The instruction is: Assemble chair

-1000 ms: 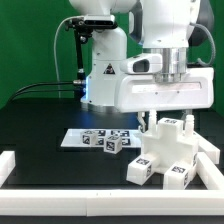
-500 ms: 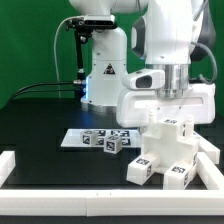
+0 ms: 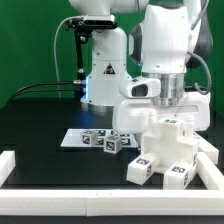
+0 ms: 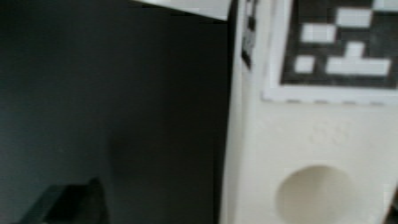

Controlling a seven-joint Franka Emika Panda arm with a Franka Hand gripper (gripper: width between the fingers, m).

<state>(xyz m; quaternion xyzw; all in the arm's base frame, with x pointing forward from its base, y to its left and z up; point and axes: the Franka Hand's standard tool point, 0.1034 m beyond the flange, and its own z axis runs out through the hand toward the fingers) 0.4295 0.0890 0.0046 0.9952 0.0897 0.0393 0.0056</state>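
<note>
One chair assembly (image 3: 165,152) just in front of gripper (image 3: 168,116).

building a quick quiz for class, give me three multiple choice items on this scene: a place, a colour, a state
1. From the chair parts, the marker board lies: A on the exterior view's left; B on the exterior view's right; C on top.
2. The table surface is: A white; B black; C green.
3. The chair parts are: A hanging in air; B scattered widely; C clustered on the table.
Key: A, the board lies left of the cluster; B, the surface is black; C, the pieces stand together on it.
</note>
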